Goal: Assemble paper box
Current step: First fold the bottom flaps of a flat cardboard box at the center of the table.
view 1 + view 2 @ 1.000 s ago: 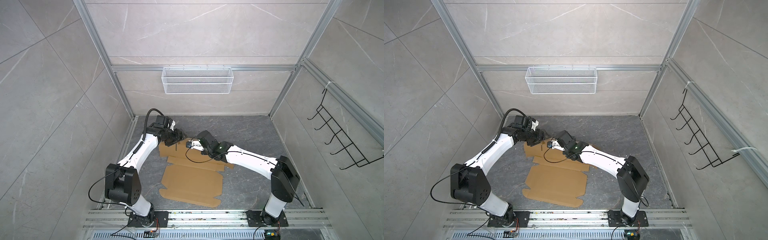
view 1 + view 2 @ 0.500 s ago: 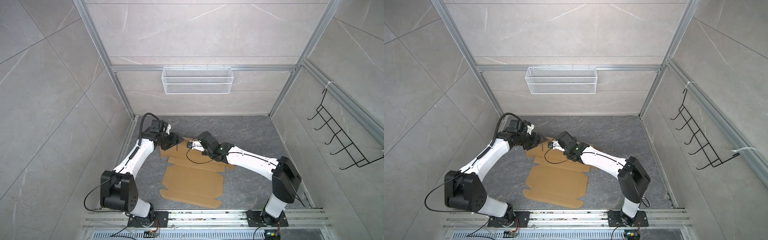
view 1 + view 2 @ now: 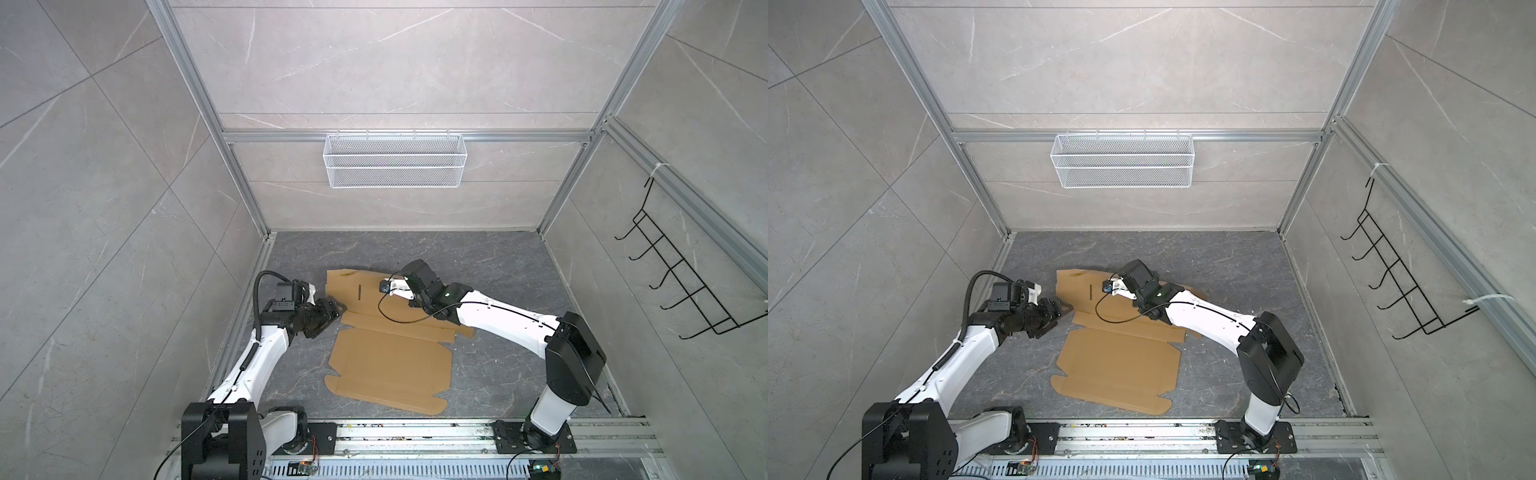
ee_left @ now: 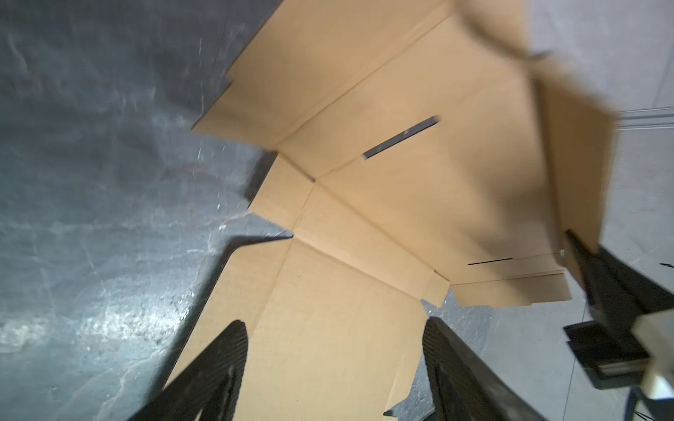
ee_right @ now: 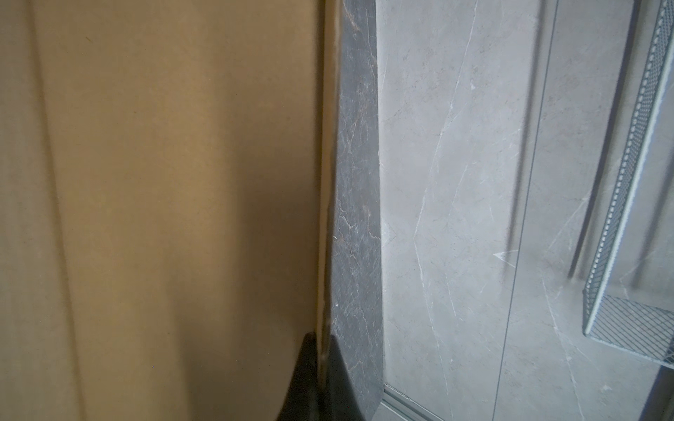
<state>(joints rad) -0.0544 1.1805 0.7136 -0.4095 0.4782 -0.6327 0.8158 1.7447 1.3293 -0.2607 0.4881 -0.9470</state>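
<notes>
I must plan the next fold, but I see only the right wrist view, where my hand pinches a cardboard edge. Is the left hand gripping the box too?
Observer: No. The left hand is open and grips nothing; the paper box shows beyond its fingers.
Operator: Is the whole box lifted?
Observer: No. In both top views the near panel lies flat on the floor; only the far end, at the right hand, is raised.
Operator: Where is the left hand?
Observer: At the box's left edge, near the fold; whether it touches, I cannot tell.
</notes>
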